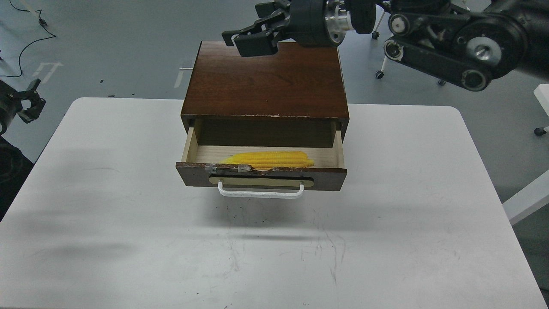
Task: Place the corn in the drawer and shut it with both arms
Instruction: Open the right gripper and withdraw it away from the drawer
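Lying lengthwise inside the drawer point(261, 169), against its front wall: the corn point(268, 159), one cob, bright yellow, pointed end toward the left.

Drawer: pulled out of the cabinet point(265, 81), pale wood inside, dark brown front with a chipped, taped top edge, a tan oblong plate point(261, 181) and a white bar handle point(260, 192). It sits well below and nearer the camera than the right gripper.

Right gripper point(244, 39): at the far end of the right arm point(450, 38), which enters from the upper right. It hovers above the rear left part of the cabinet top, fingers pointing left and fully parted, holding nothing. The corn is well apart from it, toward the camera and lower.

Left gripper point(31, 101): at the left edge, off the counter's side, well left of the cabinet and drawer. Seen small and dark; whether its fingers are spread or pressed together cannot be told. Nothing visible in it.

Counter point(128, 223): white, scuffed, carrying the cabinet at its far middle.

Floor point(107, 43): grey, with a black cable point(32, 43) at upper left, beyond the left gripper.
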